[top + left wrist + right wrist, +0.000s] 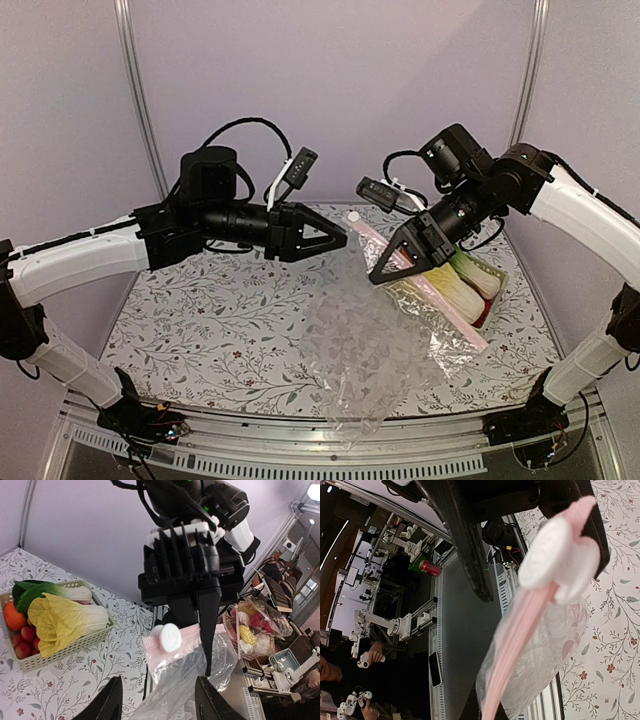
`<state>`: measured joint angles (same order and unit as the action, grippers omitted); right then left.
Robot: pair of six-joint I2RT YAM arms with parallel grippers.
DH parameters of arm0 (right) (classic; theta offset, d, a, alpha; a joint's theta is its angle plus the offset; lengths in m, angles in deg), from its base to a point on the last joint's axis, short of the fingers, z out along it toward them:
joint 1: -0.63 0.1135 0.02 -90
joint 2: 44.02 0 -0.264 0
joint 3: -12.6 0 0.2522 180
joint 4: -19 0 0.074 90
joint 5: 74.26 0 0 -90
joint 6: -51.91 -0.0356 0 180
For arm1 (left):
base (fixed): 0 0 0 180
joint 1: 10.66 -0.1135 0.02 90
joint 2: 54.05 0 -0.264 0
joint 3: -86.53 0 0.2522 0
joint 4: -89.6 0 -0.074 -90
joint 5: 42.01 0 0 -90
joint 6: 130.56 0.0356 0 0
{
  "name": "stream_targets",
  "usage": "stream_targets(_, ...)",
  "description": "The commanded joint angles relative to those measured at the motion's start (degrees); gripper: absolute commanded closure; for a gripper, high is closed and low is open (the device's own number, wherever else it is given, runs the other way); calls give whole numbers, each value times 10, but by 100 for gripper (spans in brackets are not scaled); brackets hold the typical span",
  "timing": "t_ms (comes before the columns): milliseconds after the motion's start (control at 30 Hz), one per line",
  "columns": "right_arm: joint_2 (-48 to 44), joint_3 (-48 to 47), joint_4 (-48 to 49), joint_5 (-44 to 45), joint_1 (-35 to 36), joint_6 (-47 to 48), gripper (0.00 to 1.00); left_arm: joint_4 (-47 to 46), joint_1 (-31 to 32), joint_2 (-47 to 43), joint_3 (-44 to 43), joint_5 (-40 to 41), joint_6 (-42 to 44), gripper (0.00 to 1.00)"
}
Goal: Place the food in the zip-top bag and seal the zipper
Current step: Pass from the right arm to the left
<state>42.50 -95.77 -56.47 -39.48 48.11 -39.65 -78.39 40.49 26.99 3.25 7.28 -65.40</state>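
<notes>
The zip-top bag hangs crinkled and clear over the table. My right gripper is shut on its pink zipper, and the strip runs down between the right gripper's jaws. A white slider sits at the strip's end. My left gripper stands open, its fingers either side of the bag just below the slider; I cannot tell whether they touch it. The food lies in a pale green basket: the napa cabbage, an orange and small red fruits.
The basket stands at the table's right edge, partly behind the bag's strip. A green leafy toy lies in it too. Beyond the table, a crate of bagged toys and other equipment show. A metal rail runs along the near edge.
</notes>
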Motion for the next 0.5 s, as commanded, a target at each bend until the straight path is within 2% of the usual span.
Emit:
stream_targets(0,-2,-9,-6,-4,2,8,100,-22,11,6,-11,-8,-5,54)
stream_targets(100,2,-8,-6,-2,3,8,100,-25,13,5,-11,-9,-10,55)
stream_targets(167,5,-8,-6,-2,3,9,100,-24,14,5,-9,-10,-10,61)
stream_targets(267,8,-7,-8,-1,3,9,100,-24,15,4,-9,-10,-12,65)
stream_targets(400,11,-7,-13,5,5,9,100,-28,15,4,-9,-10,-13,68)
stream_targets(467,13,-6,-19,11,5,9,100,-31,15,4,-9,-11,-14,73)
